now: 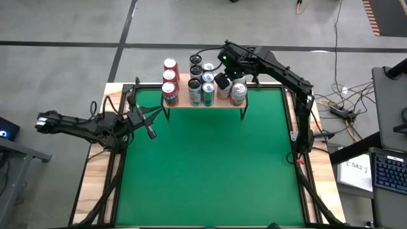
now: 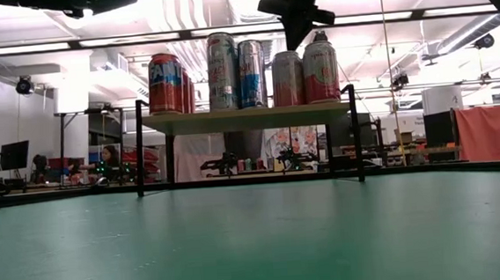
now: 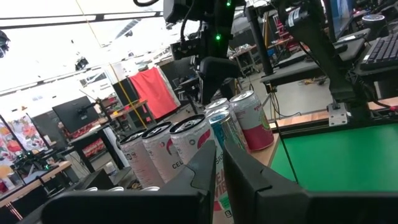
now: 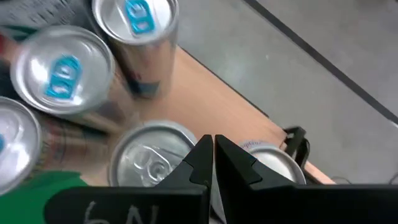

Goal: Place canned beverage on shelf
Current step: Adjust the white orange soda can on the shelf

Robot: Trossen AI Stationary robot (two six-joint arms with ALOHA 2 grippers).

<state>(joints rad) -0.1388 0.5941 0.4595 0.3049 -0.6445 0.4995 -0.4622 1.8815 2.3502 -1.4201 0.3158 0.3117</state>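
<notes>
3 red aluminium cans (image 1: 170, 79) and several silver and pink ones (image 1: 202, 86) crowd the light-wood, black-legged shelf (image 1: 219, 103); right gripper (image 1: 223, 83) above, closed, empty; left gripper (image 1: 151, 133) closed at table's left edge.

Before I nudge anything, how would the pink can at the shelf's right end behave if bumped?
The pink can is fairly short and wide, so probably steady. It stands near the shelf edge, so a push could drop it. Its rounded, shiny wall would likely roll and slip.
</notes>
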